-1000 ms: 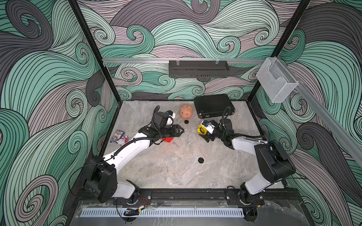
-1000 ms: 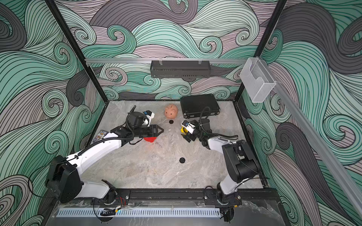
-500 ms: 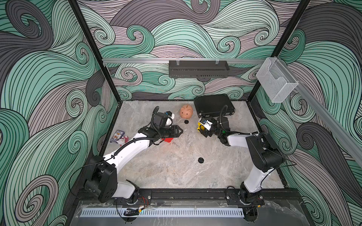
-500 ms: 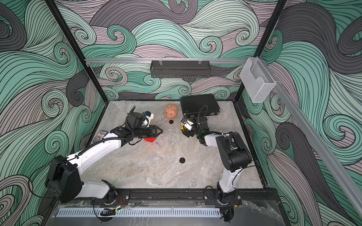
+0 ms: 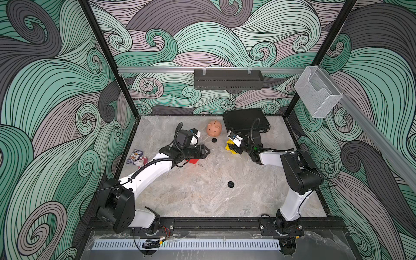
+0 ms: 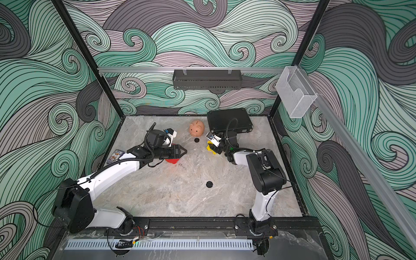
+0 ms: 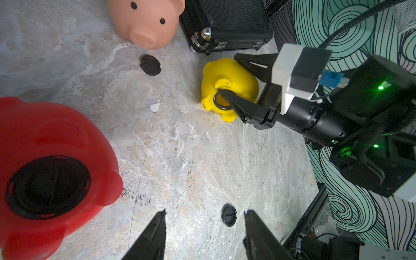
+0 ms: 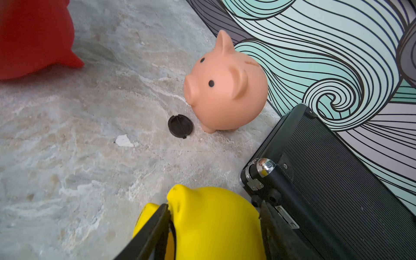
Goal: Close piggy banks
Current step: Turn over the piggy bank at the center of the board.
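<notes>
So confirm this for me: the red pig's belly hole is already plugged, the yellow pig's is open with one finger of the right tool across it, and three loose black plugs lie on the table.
One thing is wrong: only two loose black plugs lie on the table, one near the peach pig and one nearer the front, as the left wrist view shows. The red pig is plugged, and the right tool has one finger across the yellow pig's open hole.

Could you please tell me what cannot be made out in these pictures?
- Pink pig, belly hole: the pig stands upright in every view, so the underside faces the table.
- Red pig: mostly under the left arm in both top views; blurred and cut off by the edge in the right wrist view.
- Yellow pig: largely covered by the right tool in both top views.
</notes>
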{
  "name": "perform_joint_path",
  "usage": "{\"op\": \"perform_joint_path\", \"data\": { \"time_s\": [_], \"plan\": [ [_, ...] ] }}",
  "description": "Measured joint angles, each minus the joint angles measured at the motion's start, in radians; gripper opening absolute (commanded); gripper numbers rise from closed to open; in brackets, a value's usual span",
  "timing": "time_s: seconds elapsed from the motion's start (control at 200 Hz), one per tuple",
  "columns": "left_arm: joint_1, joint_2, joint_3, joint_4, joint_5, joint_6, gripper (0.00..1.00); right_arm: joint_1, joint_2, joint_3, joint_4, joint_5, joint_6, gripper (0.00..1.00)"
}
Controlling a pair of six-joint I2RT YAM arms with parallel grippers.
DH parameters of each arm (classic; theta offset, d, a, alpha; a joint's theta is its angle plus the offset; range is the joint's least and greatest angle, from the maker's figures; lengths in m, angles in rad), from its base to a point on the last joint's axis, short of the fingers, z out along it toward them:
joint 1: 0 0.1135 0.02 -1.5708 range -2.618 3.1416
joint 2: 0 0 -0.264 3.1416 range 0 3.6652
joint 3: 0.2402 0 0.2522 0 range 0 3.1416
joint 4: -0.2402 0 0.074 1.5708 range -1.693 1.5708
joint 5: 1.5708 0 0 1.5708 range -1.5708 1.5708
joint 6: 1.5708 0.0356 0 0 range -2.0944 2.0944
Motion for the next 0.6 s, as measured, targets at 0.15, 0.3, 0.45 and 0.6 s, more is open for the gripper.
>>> {"op": "perform_joint_path", "data": {
  "time_s": [0.15, 0.3, 0.45, 0.6],
  "plan": [
    [0.0, 0.0, 0.0, 0.0, 0.0, 0.0, 0.56, -0.001, 0.005, 0.028, -0.026, -0.001, 0.019, 0.5],
    [0.0, 0.0, 0.0, 0.0, 0.0, 0.001, 0.56, -0.006, 0.005, 0.042, -0.043, 0.001, 0.042, 0.44],
    [0.0, 0.0, -0.001, 0.0, 0.0, 0.002, 0.56, -0.011, 0.005, 0.077, -0.097, 0.003, 0.073, 0.42],
    [0.0, 0.0, -0.001, 0.0, 0.002, 0.002, 0.56, -0.018, 0.005, 0.122, -0.191, 0.016, 0.13, 0.44]
  ]
}}
